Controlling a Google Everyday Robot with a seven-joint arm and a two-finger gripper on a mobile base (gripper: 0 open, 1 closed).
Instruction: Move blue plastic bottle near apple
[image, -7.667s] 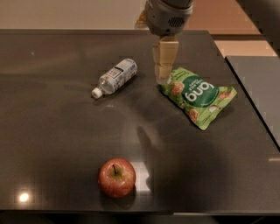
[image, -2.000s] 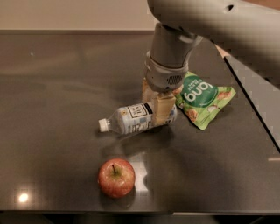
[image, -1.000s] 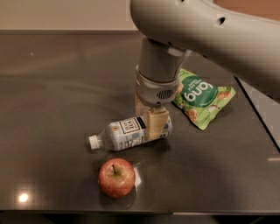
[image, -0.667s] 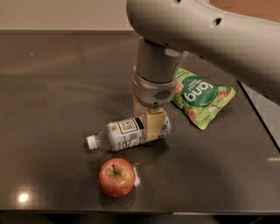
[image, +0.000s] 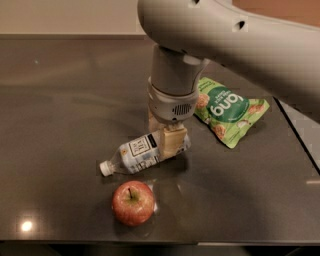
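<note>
Hand (image: 167, 140) is opening around the bottle (image: 140, 152) at its base end; with the apple (image: 133, 202) close on the hand's camera side, further travel risks the cap knocking it off the worktop (image: 60, 100) edge.

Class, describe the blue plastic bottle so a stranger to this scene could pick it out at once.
On the dark table, the gripper under the grey arm is opening around the blue plastic bottle, lying beside the apple. Unlike the green pouch, it is clear with a white cap.
</note>
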